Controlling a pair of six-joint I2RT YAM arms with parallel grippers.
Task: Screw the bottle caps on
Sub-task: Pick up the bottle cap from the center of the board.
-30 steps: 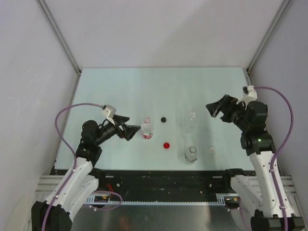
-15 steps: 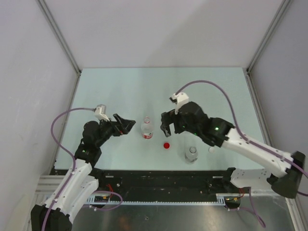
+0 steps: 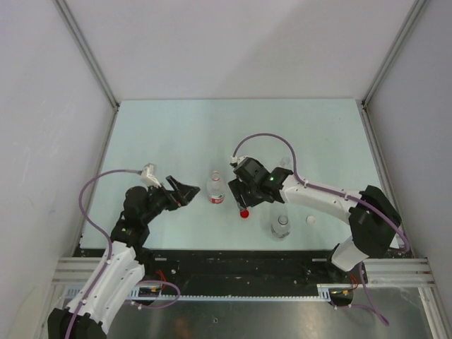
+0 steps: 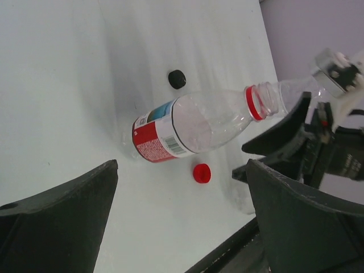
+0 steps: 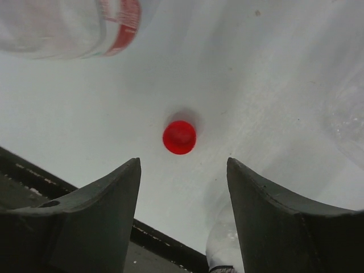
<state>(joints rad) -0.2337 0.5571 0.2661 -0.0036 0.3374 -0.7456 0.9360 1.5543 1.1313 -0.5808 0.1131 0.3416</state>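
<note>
Right hand [image 5: 182, 165] by red cap [image 5: 179, 137], bottle [image 4: 199, 119], red-white label [image 4: 152, 139] illegible

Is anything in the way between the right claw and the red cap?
No, nothing visible. The red cap lies just ahead of the right gripper, in line with the gap between its parted jaws.

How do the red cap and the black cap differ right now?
Colour: the red cap is bright red, the black cap is black. Place: the red cap lies nearer the arms' bases than the labelled bottle, the black cap farther back. Attention: the right tool hangs open over the red cap, not gripping it; no tool is at the black cap. Both lie loose on the table, on no bottle.
</note>
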